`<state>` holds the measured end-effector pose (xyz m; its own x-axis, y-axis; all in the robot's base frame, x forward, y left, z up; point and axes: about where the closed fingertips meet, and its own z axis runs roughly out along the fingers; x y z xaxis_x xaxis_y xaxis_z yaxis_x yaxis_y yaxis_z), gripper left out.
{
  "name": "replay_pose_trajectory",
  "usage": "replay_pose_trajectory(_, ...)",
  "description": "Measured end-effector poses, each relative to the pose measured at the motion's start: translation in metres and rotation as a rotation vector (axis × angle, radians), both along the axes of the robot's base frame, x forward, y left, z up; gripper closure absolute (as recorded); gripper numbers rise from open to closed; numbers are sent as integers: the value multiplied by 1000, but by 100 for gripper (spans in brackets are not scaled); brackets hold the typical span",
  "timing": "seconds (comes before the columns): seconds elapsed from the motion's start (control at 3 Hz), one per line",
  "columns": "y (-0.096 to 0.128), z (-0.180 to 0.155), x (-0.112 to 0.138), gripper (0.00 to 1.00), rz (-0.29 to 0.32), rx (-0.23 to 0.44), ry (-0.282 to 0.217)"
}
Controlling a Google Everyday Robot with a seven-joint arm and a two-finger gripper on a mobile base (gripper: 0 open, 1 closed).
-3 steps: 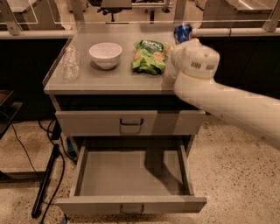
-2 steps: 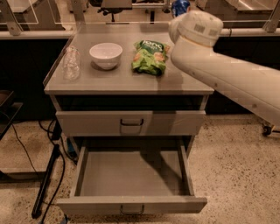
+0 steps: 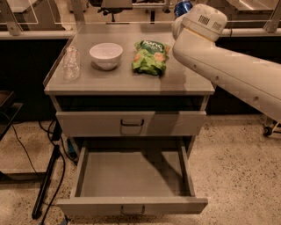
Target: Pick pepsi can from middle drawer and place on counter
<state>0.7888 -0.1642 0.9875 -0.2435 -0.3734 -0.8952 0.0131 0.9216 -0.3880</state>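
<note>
Drawers come nearest: the middle drawer [image 3: 131, 176] stands pulled out below a shut drawer front [image 3: 131, 123]. Behind, the bench [image 3: 131, 81] carries a clear container [image 3: 71, 63], white bowl [image 3: 106, 55] and green snack bag [image 3: 150, 56]. Above its far right corner the pepsi can [image 3: 182, 8] shows by the tool [image 3: 177, 22], largely behind the arm [image 3: 228, 70]; grip cannot be told.

Arm lifting up and back, can going with it.
The arm [image 3: 219, 61] is rising from just right of the green snack bag [image 3: 150, 56] toward the back right corner of the counter [image 3: 131, 81]. The gripper [image 3: 180, 15], mostly hidden behind the wrist, is now at the top edge. The pepsi can [image 3: 182, 6] is climbing with it.
</note>
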Motion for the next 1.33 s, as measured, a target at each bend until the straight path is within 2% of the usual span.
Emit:
replay_pose_trajectory(0.67,-13,-41,-20,100,6,51,134)
replay_pose_trajectory(1.33,-6,-74,-17,100,65,115,240)
